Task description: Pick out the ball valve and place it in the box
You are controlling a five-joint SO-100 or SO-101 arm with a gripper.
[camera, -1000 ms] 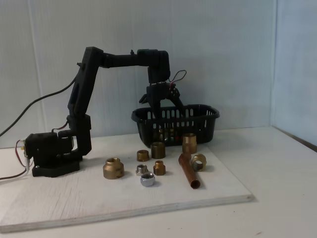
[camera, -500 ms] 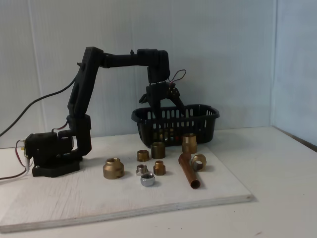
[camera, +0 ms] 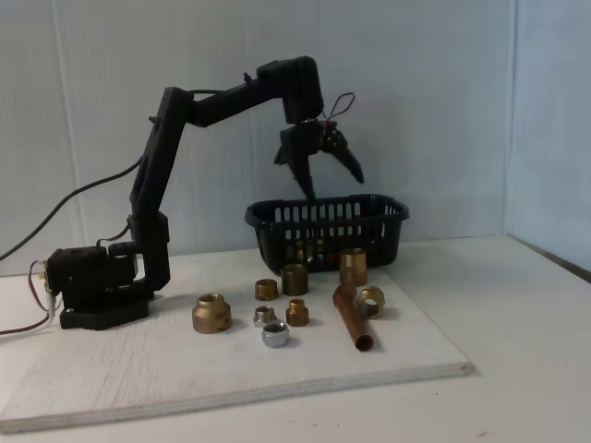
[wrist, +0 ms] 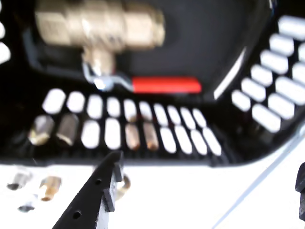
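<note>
Black slotted plastic oval basket, the box (camera: 326, 228): centre of the fixed view, standing at the back edge of the pale wooden board (camera: 138, 369); in the wrist view its slotted wall (wrist: 143, 129) crosses mid-frame and curves up the right side.

Brass ball valve with flat red lever handle (wrist: 102, 24): lying on the basket floor, upper left of the wrist view, body across the top edge, red lever pointing right along the near wall, nothing gripping it.

Black two-finger gripper (camera: 332, 180): upper centre of the fixed view, above the basket rim with open air between; fingers spread apart and empty. In the wrist view one finger (wrist: 95, 195) rises from the bottom edge left of centre, outside the basket wall.

Loose fittings in front of the basket, fixed view: large brass coupling (camera: 211, 313) lower left of centre; copper pipe piece (camera: 352, 317) lying right of centre, near the board's front; small chrome nut (camera: 274, 335) between them.

Open board surface lies at lower left, bare tabletop at right.
</note>
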